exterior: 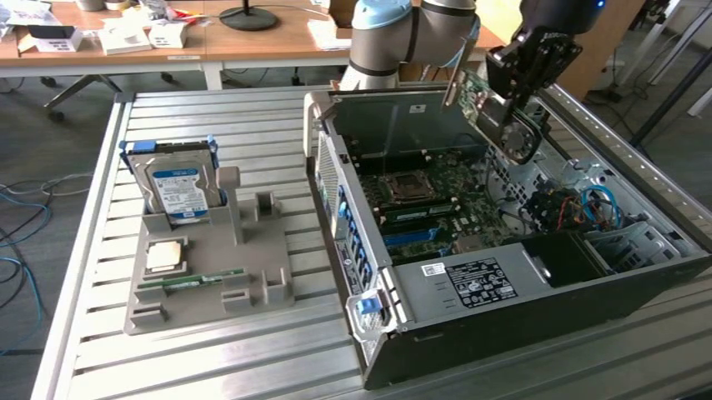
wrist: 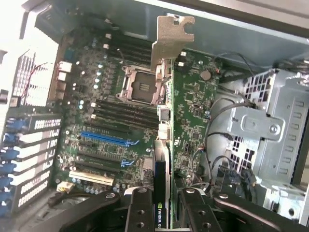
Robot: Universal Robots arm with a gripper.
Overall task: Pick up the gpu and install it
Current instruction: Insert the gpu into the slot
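The worktop (exterior: pixel 223 108) is a bench of ribbed metal slats. A grey moulded holder (exterior: pixel 262 275) sits flat on the slats on the half toward the exterior view's left, well back from the far edge. Just beside it, across a narrow strip of bare slats, an open computer case (exterior: pixel 534 333) lies on its side. The case takes up the half toward the exterior view's right and starts close to the far edge.

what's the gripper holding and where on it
The flat green circuit-board gpu card with silver end bracket, pinched by the gripper across its black cooler block, away from the bracket.
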